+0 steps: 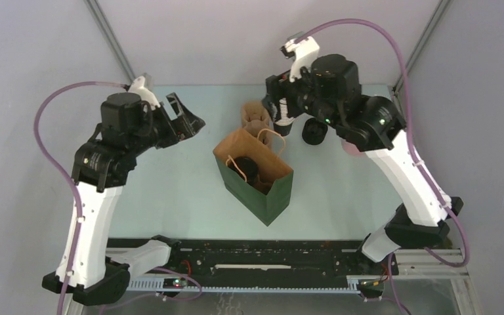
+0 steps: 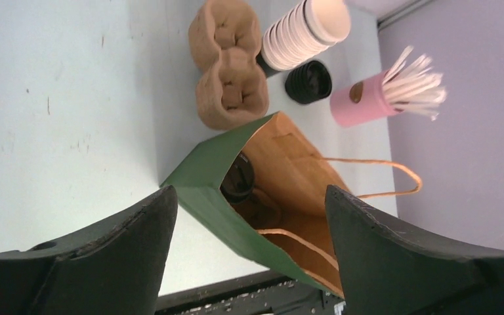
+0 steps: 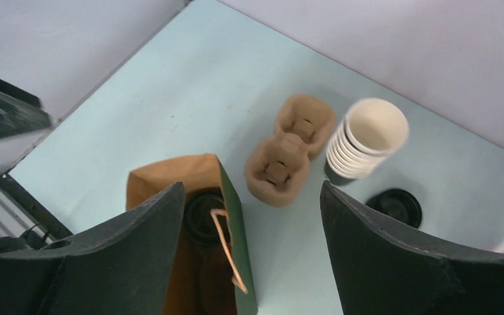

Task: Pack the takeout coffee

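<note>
step: coffee (image 2: 238, 178) in bag (image 1: 269, 197), likely packed | left claw (image 2: 249, 197) wide, empty | right claw (image 3: 251, 189) wide, empty | next: likely back off

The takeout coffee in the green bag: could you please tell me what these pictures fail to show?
Top external: only the lid of the takeout coffee shows; the green bag hides the cup.
Left wrist: the bag's rim covers most of it.
Right wrist: the left pincer overlaps the lid's edge.
</note>
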Available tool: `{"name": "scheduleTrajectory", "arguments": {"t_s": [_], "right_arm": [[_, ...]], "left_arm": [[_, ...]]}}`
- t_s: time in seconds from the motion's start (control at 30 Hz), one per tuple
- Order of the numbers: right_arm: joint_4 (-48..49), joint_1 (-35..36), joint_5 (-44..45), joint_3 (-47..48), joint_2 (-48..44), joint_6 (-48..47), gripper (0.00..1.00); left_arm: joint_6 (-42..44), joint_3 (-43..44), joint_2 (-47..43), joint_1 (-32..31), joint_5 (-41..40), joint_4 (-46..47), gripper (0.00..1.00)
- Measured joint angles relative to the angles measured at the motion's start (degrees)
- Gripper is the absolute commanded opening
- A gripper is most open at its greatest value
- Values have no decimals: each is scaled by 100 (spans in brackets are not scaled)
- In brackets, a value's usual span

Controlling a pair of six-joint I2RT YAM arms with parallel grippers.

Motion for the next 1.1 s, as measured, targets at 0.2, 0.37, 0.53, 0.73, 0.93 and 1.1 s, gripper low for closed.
{"name": "scheduleTrajectory", "arguments": {"t_s": [0.2,0.37,0.53,0.73,0.93,1.1], "right_arm": [[-535,-466,203,-654,-931,212,84],[-717,-944,304,-1633,-2039,380,82],[-741,-1685,286,-2557,-2850,546,79],[-905,-3058,59,-2929,-2597,787,70],[-695,-3746,-256,-3298,-1438,955,68],[-466,-3934,-203,-3235,-439,872,62]], "left_arm": [[-111,560,-20,57,-131,46,91],[-415,575,-192,57,-151,151,93],[-518,570,-374,57,-151,164,94],[-334,616,-439,57,-31,74,95],[205,745,-468,59,284,-68,96],[647,695,-645,61,358,-136,99]]}}
